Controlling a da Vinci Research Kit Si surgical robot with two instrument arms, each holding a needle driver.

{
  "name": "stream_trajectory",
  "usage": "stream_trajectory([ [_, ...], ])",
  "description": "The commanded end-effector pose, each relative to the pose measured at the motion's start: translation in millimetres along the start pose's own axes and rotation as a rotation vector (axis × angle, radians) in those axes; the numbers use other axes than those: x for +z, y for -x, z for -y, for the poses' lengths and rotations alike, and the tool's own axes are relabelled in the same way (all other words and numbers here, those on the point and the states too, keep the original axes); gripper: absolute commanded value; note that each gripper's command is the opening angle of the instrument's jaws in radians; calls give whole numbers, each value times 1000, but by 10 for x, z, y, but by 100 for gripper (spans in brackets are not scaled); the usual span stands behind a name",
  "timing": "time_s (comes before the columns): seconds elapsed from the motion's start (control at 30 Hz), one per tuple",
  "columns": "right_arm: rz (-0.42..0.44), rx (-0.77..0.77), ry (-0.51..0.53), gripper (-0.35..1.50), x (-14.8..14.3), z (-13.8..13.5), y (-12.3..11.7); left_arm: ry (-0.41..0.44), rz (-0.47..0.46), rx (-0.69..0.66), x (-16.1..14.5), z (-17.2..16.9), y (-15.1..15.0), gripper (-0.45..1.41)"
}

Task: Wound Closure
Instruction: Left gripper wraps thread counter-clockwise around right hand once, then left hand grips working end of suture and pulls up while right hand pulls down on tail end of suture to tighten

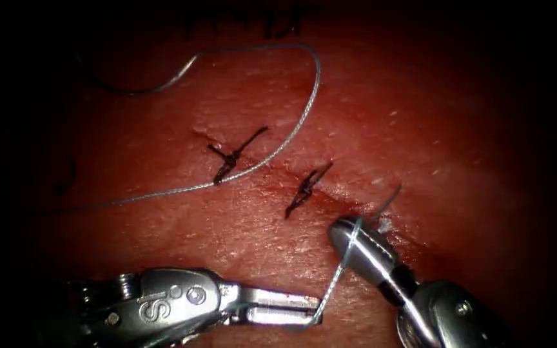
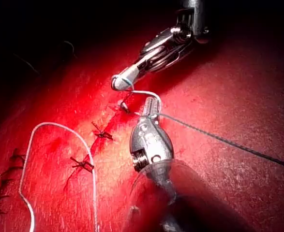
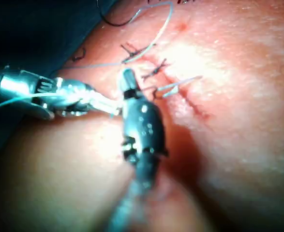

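Looking from above, the left tool (image 1: pixel 314 316) pinches the thread (image 1: pixel 338 274), which loops over the closed-looking right tool (image 1: pixel 346 235) at the cut (image 1: pixel 330 193); from either wrist, both tips sit close together, the needle seen from the right one.

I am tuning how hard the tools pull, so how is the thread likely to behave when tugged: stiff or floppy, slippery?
Probably floppy: the thread lies in a loose curve over the tissue. It likely bends sharply without springing, since it wraps the right tool. Under pull it looks straight where the left tool holds it.
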Motion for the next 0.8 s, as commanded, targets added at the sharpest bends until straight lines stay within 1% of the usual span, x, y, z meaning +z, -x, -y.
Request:
stream_trajectory([
  [0.03, 2, 3, -4, -11, 3, 3, 10, 1, 0, -2, 6, 0, 6, -45],
  [0.17, 9, 8, -8, -11, 3, 7, 11, -3, -2, 3, 13, 5, -2, -45],
  [0.23, 9, 19, -8, -6, 3, 8, 12, -3, -3, 7, 14, 8, -4, -45],
  [0.27, 19, 35, -9, 2, 4, 9, 13, -1, -4, 5, 14, 10, -5, -45],
  [0.3, 27, 33, -10, 22, 4, 10, 14, -3, -4, 9, 14, 12, -7, -45],
  [0.33, 35, 36, -20, 36, 2, 11, 17, -6, -5, 5, 12, 18, -11, -45],
  [0.37, 36, 35, -24, 36, 1, 11, 19, -8, -5, 3, 10, 21, -13, -45],
  [0.43, 36, 34, -25, 34, -1, 12, 19, -12, -4, 12, 8, 26, -15, -45],
  [0.47, 36, 34, -26, 31, -4, 14, 20, -32, -1, 19, 0, 37, -19, -45],
  [0.5, 36, 35, -25, 26, -5, 15, 19, -43, 2, 17, -4, 42, -20, -45],
  [0.53, 36, 35, -25, 26, -5, 15, 19, -43, 2, 17, -4, 42, -20, -45],
  [0.57, 37, 36, -25, 21, -6, 17, 18, -63, 7, 16, -11, 52, -19, -45],
  [0.63, 37, 37, -24, 21, -5, 17, 18, -71, 6, 17, -14, 54, -17, -45],
  [0.7, 41, 37, -24, 12, -6, 16, 16, -76, 24, 27, -21, 58, -12, -45],
  [0.73, 41, 37, -24, 12, -6, 16, 16, -76, 24, 27, -21, 58, -12, -45],
  [0.77, 48, 36, -24, -3, -8, 14, 15, -76, 28, 29, -26, 59, -11, -45],
  [0.8, 55, 41, -26, -13, -9, 12, 15, -74, 31, 29, -29, 59, -11, -45],
])
